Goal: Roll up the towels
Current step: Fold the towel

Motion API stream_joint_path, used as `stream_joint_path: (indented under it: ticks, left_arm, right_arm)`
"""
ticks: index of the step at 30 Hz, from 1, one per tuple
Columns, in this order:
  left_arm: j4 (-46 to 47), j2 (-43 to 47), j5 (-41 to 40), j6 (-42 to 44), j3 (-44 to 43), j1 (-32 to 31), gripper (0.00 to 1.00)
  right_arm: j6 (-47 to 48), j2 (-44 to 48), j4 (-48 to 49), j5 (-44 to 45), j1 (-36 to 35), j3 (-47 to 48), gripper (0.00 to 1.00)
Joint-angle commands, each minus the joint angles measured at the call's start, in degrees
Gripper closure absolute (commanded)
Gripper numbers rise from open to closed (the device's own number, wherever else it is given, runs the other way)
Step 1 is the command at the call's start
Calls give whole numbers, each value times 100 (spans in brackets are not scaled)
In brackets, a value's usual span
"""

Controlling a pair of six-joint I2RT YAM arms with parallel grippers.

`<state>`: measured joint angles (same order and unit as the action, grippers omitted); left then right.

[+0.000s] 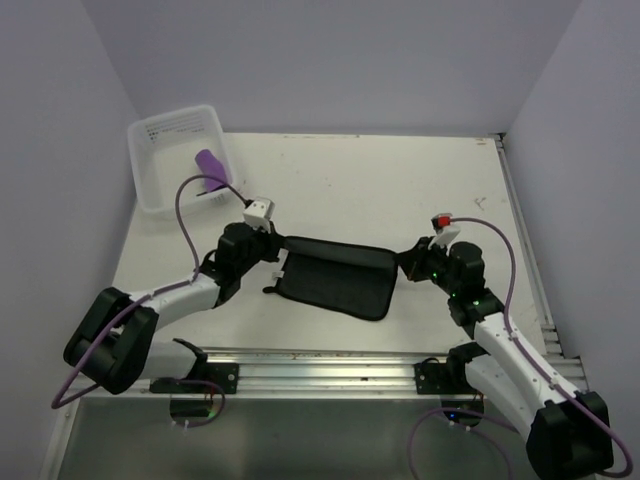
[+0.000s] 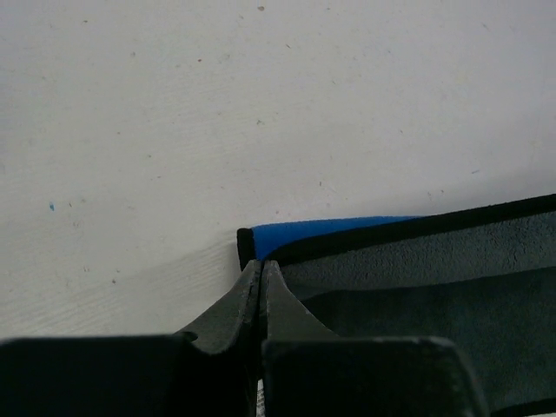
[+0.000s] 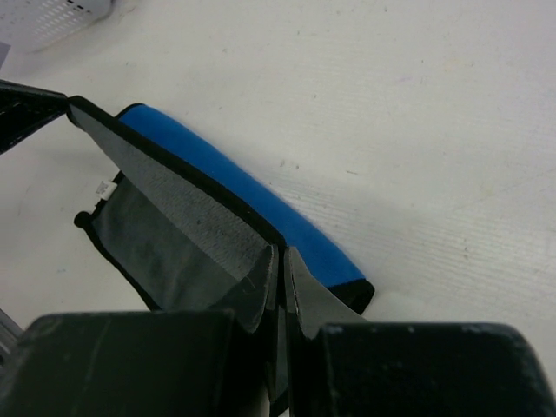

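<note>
The dark grey-black towel (image 1: 335,278) lies mid-table, its far edge lifted between my two grippers. My left gripper (image 1: 275,245) is shut on its far left corner, seen close in the left wrist view (image 2: 261,265). My right gripper (image 1: 410,262) is shut on its far right corner, seen close in the right wrist view (image 3: 282,256). The bright blue underside of the dark towel (image 3: 174,208) shows as a strip along the far edge, also in the left wrist view (image 2: 330,230). The purple towel (image 1: 210,165) sits rolled in the tub.
The clear plastic tub (image 1: 150,150) stands at the far left corner of the table. A metal rail (image 1: 320,365) runs along the near edge between the arm bases. Walls close in the table at the back and both sides.
</note>
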<state>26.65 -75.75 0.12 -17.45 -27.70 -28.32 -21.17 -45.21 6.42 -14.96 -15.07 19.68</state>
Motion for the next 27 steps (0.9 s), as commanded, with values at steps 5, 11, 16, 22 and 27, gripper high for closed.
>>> stream_joint_path:
  ticks: [5,11,16,22,27]
  left_arm:
    - [288,376,-38,-91,318,37,100]
    - [130,648,-38,-127,625,28,100]
    - [129,842,129,-188,880,2,100]
    - [-72,913,41,-188,898,-42,100]
    - [-231,860,23,-276,881,-60,100]
  right_arm:
    - [-396,249,-624,212,-57,-166,100]
    - [-643,285,-958,222,-66,-245,100]
    - [-731,276,-1054,231,-101,-360,100]
    - [-740,311,-1151,134,-137,-500,100]
    - [-757,136,-1195,99,-172,-448,100]
